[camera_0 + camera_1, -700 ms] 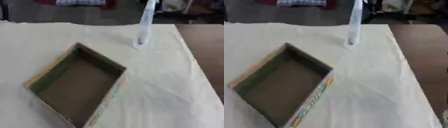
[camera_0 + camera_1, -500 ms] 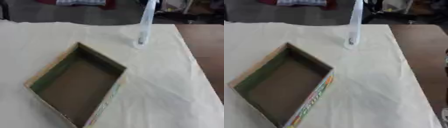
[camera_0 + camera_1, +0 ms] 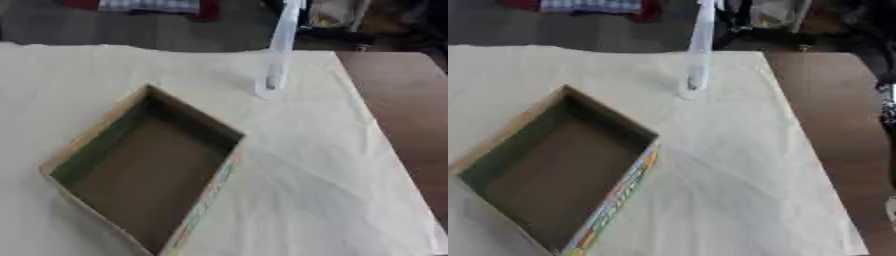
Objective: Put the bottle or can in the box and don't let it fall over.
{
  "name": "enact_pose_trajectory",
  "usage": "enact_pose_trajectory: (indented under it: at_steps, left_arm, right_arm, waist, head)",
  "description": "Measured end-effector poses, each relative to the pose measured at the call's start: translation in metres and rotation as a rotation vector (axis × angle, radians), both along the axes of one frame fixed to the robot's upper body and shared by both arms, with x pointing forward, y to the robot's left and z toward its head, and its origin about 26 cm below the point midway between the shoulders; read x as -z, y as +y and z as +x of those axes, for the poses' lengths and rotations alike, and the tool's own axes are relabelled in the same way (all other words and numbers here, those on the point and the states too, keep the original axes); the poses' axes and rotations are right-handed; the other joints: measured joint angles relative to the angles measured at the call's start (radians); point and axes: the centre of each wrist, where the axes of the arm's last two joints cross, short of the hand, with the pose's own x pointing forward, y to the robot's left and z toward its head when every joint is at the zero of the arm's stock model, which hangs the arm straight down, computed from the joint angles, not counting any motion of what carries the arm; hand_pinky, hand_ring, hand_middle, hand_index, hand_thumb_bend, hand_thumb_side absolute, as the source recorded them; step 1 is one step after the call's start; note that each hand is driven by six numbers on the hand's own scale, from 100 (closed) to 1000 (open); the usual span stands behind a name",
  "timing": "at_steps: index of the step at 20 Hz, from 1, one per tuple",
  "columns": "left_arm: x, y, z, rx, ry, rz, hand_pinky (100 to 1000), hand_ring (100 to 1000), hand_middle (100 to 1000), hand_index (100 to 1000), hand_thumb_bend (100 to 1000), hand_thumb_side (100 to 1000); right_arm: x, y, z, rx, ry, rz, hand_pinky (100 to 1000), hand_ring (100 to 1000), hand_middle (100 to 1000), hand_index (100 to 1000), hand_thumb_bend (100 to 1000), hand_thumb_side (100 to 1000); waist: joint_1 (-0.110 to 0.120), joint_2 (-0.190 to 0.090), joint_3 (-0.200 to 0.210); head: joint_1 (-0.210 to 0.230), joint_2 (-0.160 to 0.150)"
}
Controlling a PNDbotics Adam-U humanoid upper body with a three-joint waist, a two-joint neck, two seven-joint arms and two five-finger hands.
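Cloth (image 3: pixel 332 165), pale cream and creased, is spread over most of the counter (image 3: pixel 407 105), whose brown wood is left bare along the right edge. Box (image 3: pixel 144 167), open at the top and turned cornerwise, is set on the cloth toward the near left part of the counter; its inside is seen to be brown and nothing is seen inside it, and a coloured printed strip is shown on its right outer wall in the right eye view. Bottle (image 3: pixel 278 55), tall, thin and clear, is stood upright on the cloth near the far edge, toward the far right corner, well apart from the box and beyond its far corner. A darker patch is seen low in the bottle, just above its base, though what it is cannot be told. Neither hand is shown in either view, so whether the fingers are spread or curled cannot be told. At the right edge of the right eye view some small blurred shapes are seen that cannot be made out.
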Motion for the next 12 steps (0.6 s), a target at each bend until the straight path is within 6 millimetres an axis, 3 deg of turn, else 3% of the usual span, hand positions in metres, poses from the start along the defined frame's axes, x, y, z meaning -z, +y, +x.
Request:
enact_pose_trajectory:
  at_steps: [6, 12]
  left_arm:
    - [0.0, 0.001, -0.001, -0.006, 0.005, 0.008, 1000, 1000, 1000, 748, 484, 547]
    - [0.001, 0.002, -0.001, -0.012, 0.007, 0.012, 1000, 1000, 1000, 748, 483, 549]
  right_arm:
    - [-0.031, -0.016, -0.001, 0.035, 0.081, -0.059, 989, 1000, 1000, 998, 100, 470]
    - [-0.062, -0.037, 0.014, 0.078, 0.125, -0.102, 989, 1000, 1000, 998, 100, 470]
  waist:
    - [-0.003, 0.0, -0.005]
    - [-0.003, 0.0, -0.006]
  head:
    - [-0.005, -0.007]
    - [-0.008, -0.067]
